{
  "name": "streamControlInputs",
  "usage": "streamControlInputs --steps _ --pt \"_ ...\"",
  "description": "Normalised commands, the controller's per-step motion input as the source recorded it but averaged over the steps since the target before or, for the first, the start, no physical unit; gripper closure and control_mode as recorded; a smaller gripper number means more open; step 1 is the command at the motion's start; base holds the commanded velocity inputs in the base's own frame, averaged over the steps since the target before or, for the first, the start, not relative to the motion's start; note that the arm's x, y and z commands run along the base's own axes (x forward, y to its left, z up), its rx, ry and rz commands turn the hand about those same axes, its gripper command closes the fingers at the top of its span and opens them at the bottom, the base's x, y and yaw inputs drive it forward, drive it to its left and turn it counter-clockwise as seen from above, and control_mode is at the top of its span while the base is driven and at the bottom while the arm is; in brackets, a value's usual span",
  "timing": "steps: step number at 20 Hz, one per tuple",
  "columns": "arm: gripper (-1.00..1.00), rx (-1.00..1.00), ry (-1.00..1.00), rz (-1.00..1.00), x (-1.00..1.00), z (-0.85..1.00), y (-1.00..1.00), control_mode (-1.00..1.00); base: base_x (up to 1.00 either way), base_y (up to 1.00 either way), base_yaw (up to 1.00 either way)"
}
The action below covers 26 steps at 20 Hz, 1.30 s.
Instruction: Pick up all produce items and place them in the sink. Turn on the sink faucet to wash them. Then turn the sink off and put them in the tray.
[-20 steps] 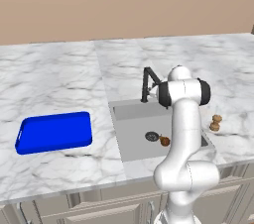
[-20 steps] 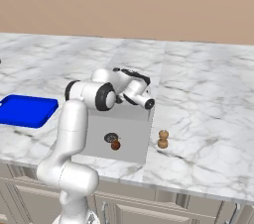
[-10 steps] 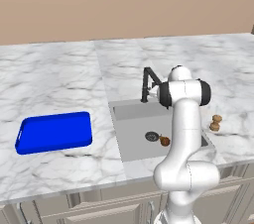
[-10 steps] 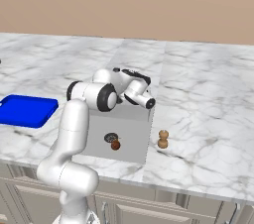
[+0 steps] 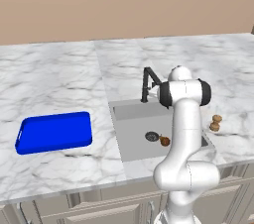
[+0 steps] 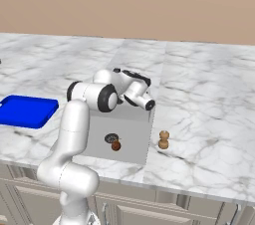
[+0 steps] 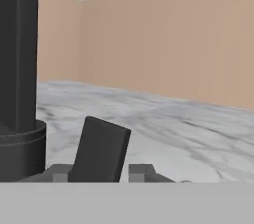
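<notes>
Hand [image 7: 101, 171] is spread around the faucet [image 5: 148, 84] handle, the flat black tab that now sits between its fingertips [image 7: 59, 172] in the hand view. Arm, base and everything on the bench [image 5: 54, 82] sit where they were a second ago.

Faucet stands at the sink's [image 5: 136, 141] back edge: post upright, long axis vertical, spout angling off the top toward the basin and slightly down. Handle tab in the hand view tilts a bit, its top leaning right. Post fills the left of that view.

Hand is behind the arm's elbow in the left base view; in the right base view the wrist hangs over the sink's back rim by the faucet.

Produce: one orange-brown lump [image 5: 164, 141] on the sink floor just beside the drain [image 5: 151, 136]; one upright tan lump with a narrow waist on the bench just right of the sink.

Tray [image 5: 54, 132] lies flat on the bench, well left of the sink, long axis left-right.
</notes>
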Motion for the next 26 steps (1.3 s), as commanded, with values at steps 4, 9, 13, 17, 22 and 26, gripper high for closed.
streamControlInputs --steps 4,9,13,17,22,26 --pt "1.00 0.11 0.03 0.00 0.00 -0.09 -0.67 -1.00 0.00 0.00 0.00" --pt "1.00 0.13 0.09 -0.04 0.00 -0.06 -0.73 -1.00 0.00 0.00 0.00" --pt "1.00 0.06 0.08 -0.08 0.00 -0.08 -0.55 -1.00 0.00 0.00 0.00" --pt "1.00 0.01 0.09 -0.01 0.08 -0.18 -0.38 -1.00 0.00 0.00 0.00" --pt "1.00 0.11 0.16 0.00 0.02 -0.34 -0.89 -1.00 0.00 0.00 0.00" --pt "1.00 0.12 0.10 0.00 0.00 -0.37 -0.98 -1.00 0.00 0.00 0.00"
